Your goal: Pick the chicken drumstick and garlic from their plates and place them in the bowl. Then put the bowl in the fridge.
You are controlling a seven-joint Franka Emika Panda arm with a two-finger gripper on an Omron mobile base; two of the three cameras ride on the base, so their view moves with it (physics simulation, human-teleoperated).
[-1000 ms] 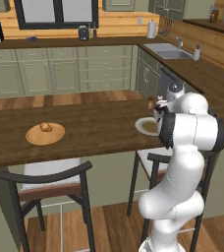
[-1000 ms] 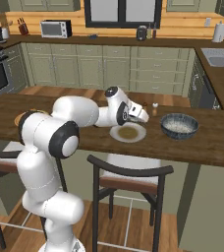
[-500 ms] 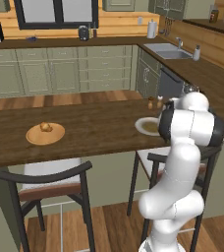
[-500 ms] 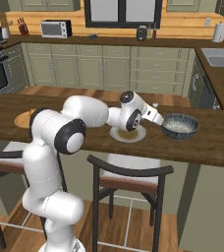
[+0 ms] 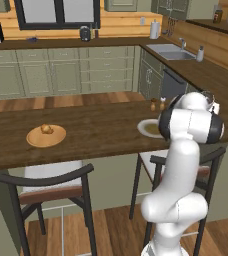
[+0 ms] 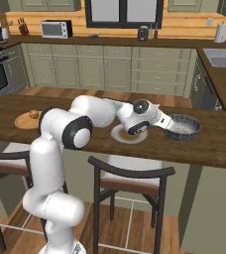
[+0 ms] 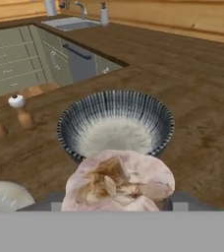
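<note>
My gripper (image 7: 118,199) is shut on the garlic (image 7: 120,179), a whitish bulb with brown streaks that hides most of both fingers. Just beyond it stands the dark striped bowl (image 7: 151,112), with nothing inside. In the right base view the gripper (image 6: 165,122) hovers at the left rim of the bowl (image 6: 182,133), past the pale plate (image 6: 130,139). Far left on the counter, the chicken drumstick (image 6: 33,114) lies on the wooden plate (image 6: 22,122). From the other side I see the same drumstick (image 5: 46,129) and wooden plate (image 5: 36,140). The fridge is out of view.
Two small shakers (image 7: 16,106) stand on the counter left of the bowl. Bar stools (image 6: 130,178) sit below the counter's near edge. A sink (image 5: 173,50) lies on the far counter beyond the island.
The arm has swung right from above the pale plate to the bowl's rim, carrying the garlic.
</note>
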